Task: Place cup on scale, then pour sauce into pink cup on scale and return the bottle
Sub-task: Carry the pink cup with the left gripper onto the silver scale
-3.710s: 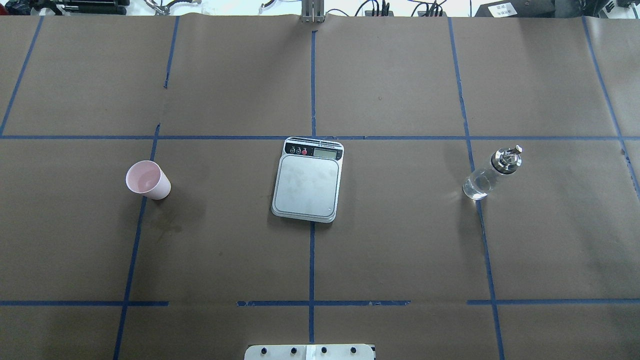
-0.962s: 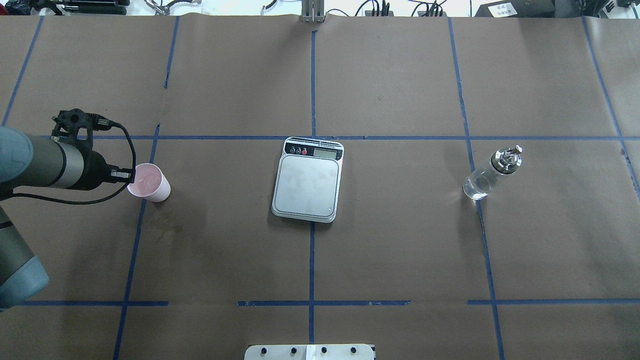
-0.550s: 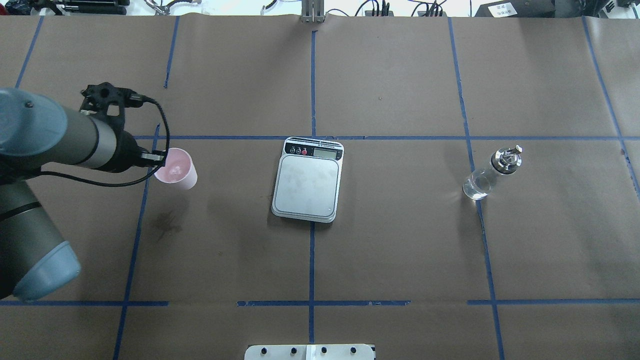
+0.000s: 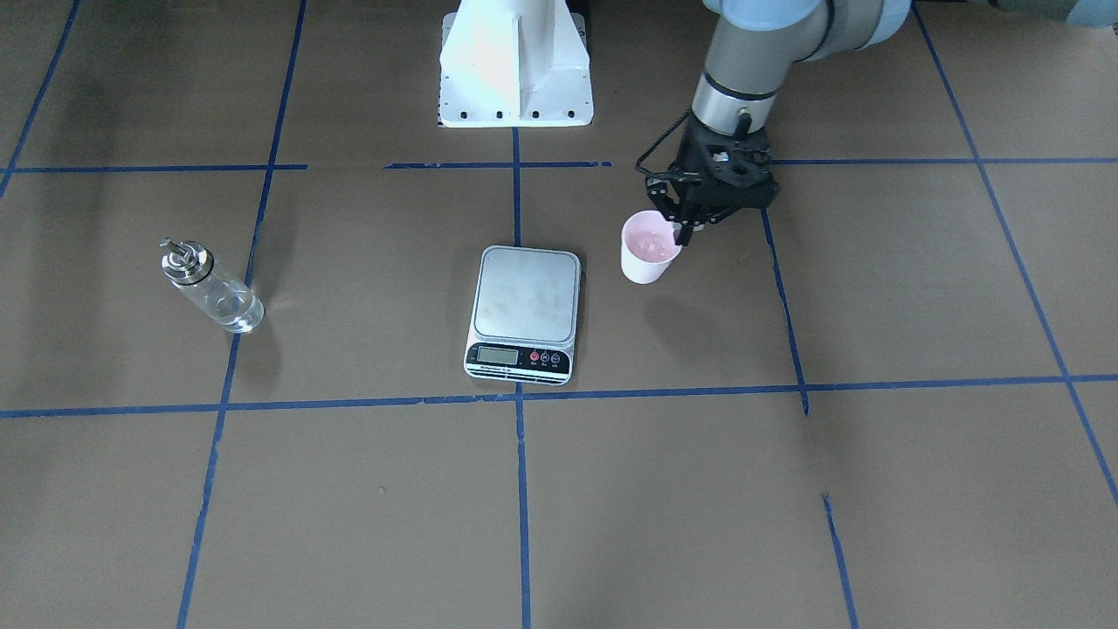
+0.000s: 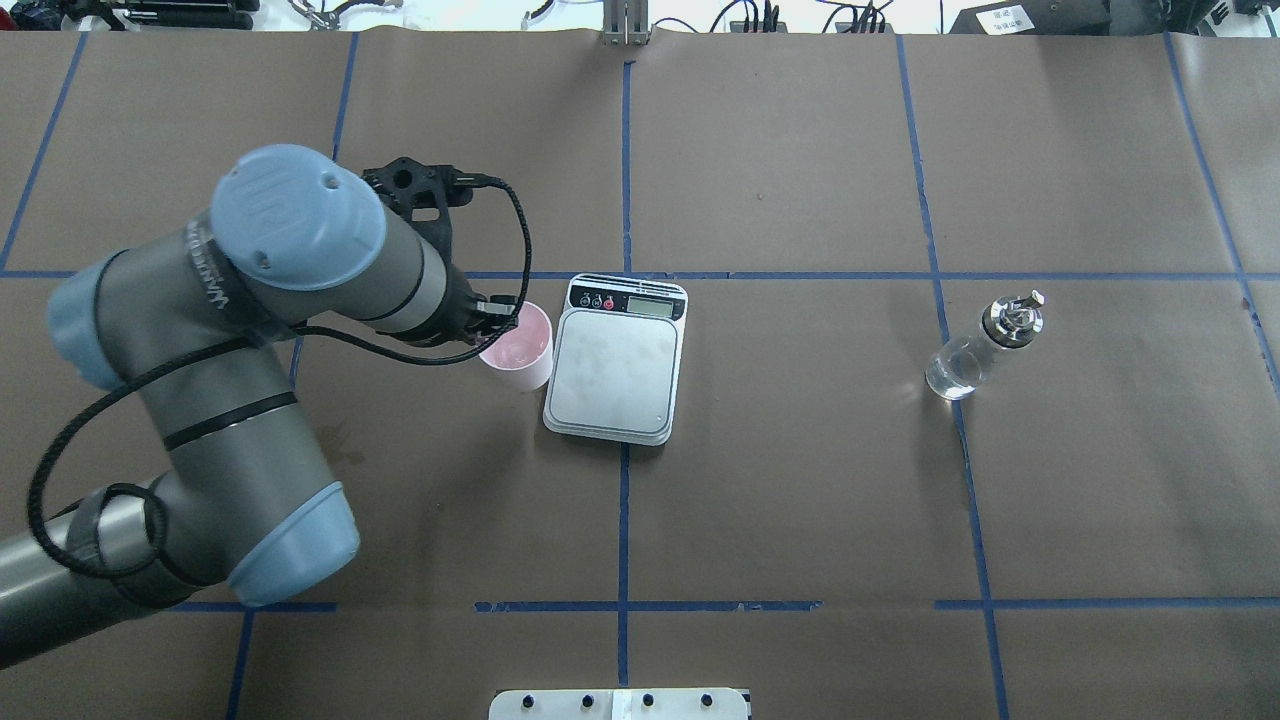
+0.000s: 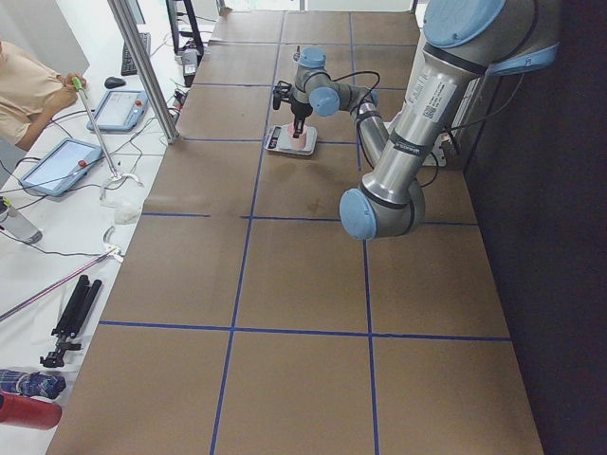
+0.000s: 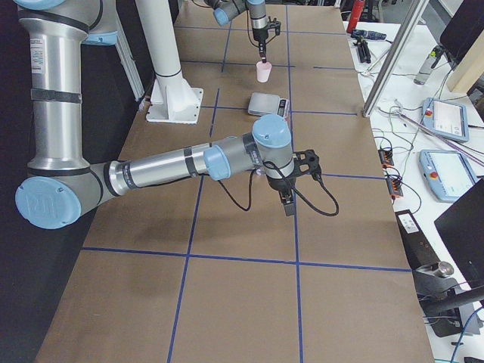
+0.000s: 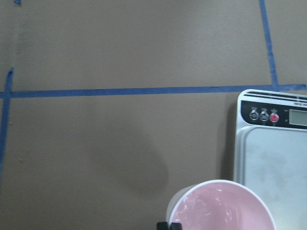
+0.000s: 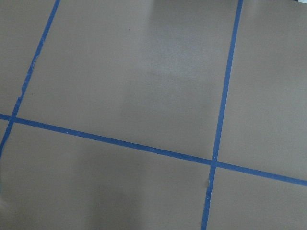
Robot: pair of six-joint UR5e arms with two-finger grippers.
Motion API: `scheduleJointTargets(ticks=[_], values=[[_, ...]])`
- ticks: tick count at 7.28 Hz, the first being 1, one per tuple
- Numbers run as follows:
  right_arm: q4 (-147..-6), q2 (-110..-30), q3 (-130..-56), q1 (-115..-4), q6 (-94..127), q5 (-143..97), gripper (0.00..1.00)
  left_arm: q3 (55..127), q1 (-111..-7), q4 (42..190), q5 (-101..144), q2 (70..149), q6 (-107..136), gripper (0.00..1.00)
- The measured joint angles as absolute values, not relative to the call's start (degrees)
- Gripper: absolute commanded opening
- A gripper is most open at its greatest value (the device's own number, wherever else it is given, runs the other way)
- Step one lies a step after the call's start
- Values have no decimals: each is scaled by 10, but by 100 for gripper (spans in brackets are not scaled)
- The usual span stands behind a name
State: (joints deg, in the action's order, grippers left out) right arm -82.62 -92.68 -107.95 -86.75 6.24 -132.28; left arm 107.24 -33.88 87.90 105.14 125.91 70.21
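Observation:
My left gripper is shut on the left rim of the pale pink cup, one finger inside it. It holds the cup upright, well above the table, close beside the left edge of the scale. The front-facing view shows this gripper, the cup and the scale. The left wrist view shows the cup beside the scale. The clear glass bottle stands at the table's right, also in the front-facing view. My right gripper shows only in the exterior right view; I cannot tell its state.
The table is covered in brown paper with a blue tape grid. The robot's white base stands at the near edge. Tablets, cables and a person are beyond the table's far edge.
My left arm has carried the cup from the table's left side rightward, up to the scale's left edge. The scale and bottle have not moved.

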Motion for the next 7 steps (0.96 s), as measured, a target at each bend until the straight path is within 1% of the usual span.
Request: scheduleJointTargets(ticks=[2,4,5,6,7], values=[[-826,-927,-1081,-867,63,-1323,100,1013,-333,880,1050,1319,724,0],[-826,-927,-1083,-867,63,-1323,100,981,-330,883,1044,1346,731,0],[-826,-927,-1083,-867,63,-1323,100,970,-327,884,1044,1354,733,6],[-826,-927,-1084,-867,63,-1323,100,963,-325,884,1042,1359,734,9],[-826,-926,-1084,-868,63,-1323,100,957,-323,888,1039,1360,734,9]])
